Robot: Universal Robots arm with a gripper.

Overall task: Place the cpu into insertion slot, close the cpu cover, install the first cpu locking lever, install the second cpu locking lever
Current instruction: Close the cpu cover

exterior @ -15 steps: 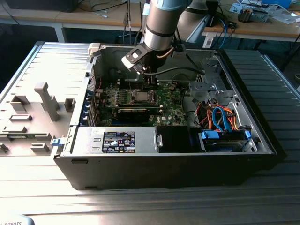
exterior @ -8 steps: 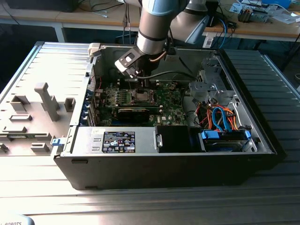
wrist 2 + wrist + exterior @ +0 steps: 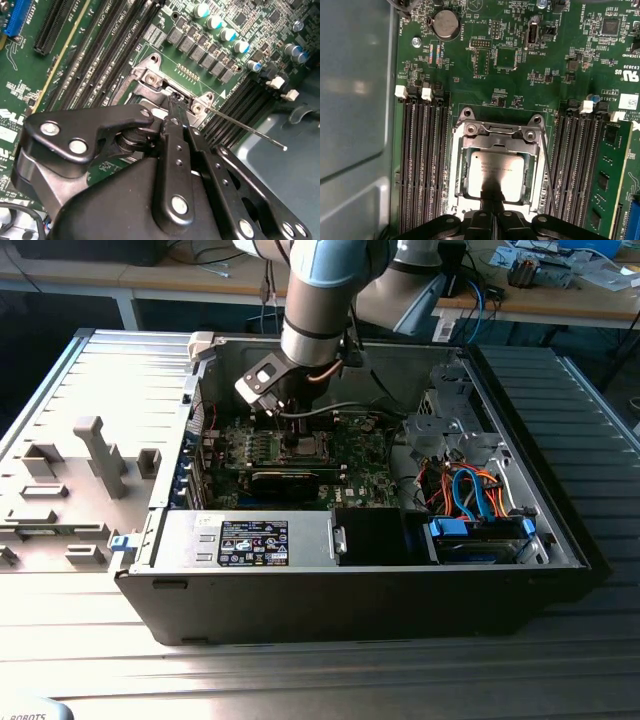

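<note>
The cpu (image 3: pixel 495 172) lies flat in the insertion slot (image 3: pixel 466 114), its silver face showing through the cut-out of the cpu cover (image 3: pixel 492 142), which is folded down over it. My gripper (image 3: pixel 493 202) is shut with nothing between its fingers, directly above the socket's edge. In the second wrist view the gripper (image 3: pixel 173 102) has its tips at the socket rim (image 3: pixel 150 75). A thin locking lever (image 3: pixel 245 127) juts out sideways over the memory slots; the first wrist view has this lever (image 3: pixel 547 175) running along the socket's side. In the exterior view the gripper (image 3: pixel 297 440) reaches down into the open case.
Black memory slots (image 3: pixel 422 165) flank the socket on both sides. A grey drive cage (image 3: pixel 445 425), orange and blue cables (image 3: pixel 470 495) and the case walls (image 3: pixel 330 595) surround the board. Grey fixture blocks (image 3: pixel 95 455) stand on the table at the exterior view's left.
</note>
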